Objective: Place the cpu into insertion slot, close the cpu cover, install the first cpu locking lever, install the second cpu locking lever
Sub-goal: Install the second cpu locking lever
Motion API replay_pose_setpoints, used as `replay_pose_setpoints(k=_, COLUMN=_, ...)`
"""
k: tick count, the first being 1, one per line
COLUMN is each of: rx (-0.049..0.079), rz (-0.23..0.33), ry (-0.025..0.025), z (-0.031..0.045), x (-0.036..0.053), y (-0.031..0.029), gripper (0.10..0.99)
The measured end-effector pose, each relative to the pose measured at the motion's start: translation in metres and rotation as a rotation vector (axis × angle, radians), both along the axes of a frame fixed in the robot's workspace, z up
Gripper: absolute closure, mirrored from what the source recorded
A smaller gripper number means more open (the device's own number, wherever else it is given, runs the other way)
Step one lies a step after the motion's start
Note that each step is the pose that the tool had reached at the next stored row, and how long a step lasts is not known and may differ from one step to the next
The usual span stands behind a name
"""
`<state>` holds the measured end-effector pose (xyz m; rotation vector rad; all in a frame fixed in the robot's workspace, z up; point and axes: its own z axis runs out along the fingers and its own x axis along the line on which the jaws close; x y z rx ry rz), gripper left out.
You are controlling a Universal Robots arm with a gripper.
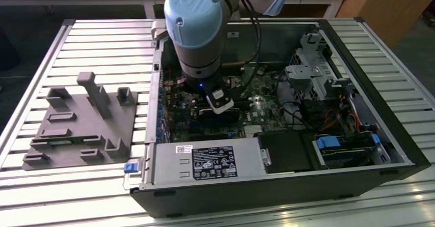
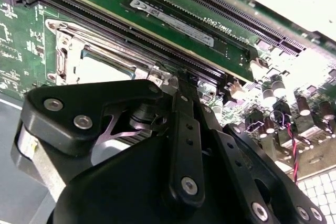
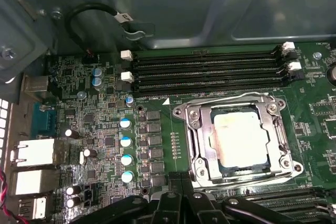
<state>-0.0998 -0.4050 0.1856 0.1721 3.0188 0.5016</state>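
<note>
The gripper (image 2: 181,85) hangs low over the green board inside the open computer case (image 1: 380,135), and its black fingers (image 2: 184,129) stand pressed together with nothing between them. Their tips come down at the edge of the socket, just beside the silvery cover (image 3: 239,109). In the first wrist view the same black linkage (image 3: 178,203) sits right against the near side of the socket.

The chip (image 3: 236,139) already lies in the slot (image 3: 220,167), its pale metal top showing through the cut-out middle of the cover, which lies flat over it (the frame rings the chip on all sides). In the second wrist view part of the chip (image 2: 102,69) and the frame (image 2: 68,51) show past the gripper body.

Long black memory slots (image 3: 205,72) run beside the socket, toward the case wall. In the exterior view the arm (image 1: 197,28) reaches down into the middle of the case, and a grey fixture tray (image 1: 81,125) rests on the slatted table (image 1: 41,64) at the exterior view's left, well apart from the case.
</note>
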Motion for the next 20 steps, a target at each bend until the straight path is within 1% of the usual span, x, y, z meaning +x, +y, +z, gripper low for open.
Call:
replay_pose_setpoints(k=3, rx=0.001, rz=0.000, ry=-0.0004, z=0.0051, x=0.0001, y=0.0002, gripper=0.980)
replay_pose_setpoints(k=10, rx=0.000, rz=0.000, ry=-0.0002, z=0.0251, x=0.0000, y=0.0000, gripper=0.980)
replay_pose_setpoints(k=12, rx=-0.001, rz=0.000, ry=-0.0001, z=0.0291, x=0.0001, y=0.0000, gripper=0.980)
replay_pose_setpoints(k=13, rx=-0.005, rz=0.000, ry=-0.0002, z=0.0301, x=0.0004, y=0.0001, gripper=0.980)
replay_pose_setpoints(k=14, rx=-0.012, rz=0.000, ry=-0.0003, z=0.0309, x=0.0008, y=0.0001, gripper=0.980)
replay_pose_setpoints(k=16, rx=-0.031, rz=-0.002, ry=0.0000, z=0.0317, x=0.0028, y=0.0000, gripper=0.980)
replay_pose_setpoints(k=18, rx=-0.045, rz=-0.004, ry=0.0000, z=0.0316, x=0.0065, y=0.0000, gripper=0.980)
replay_pose_setpoints(k=20, rx=-0.057, rz=-0.006, ry=0.0003, z=0.0316, x=0.0118, y=0.0000, gripper=0.980)
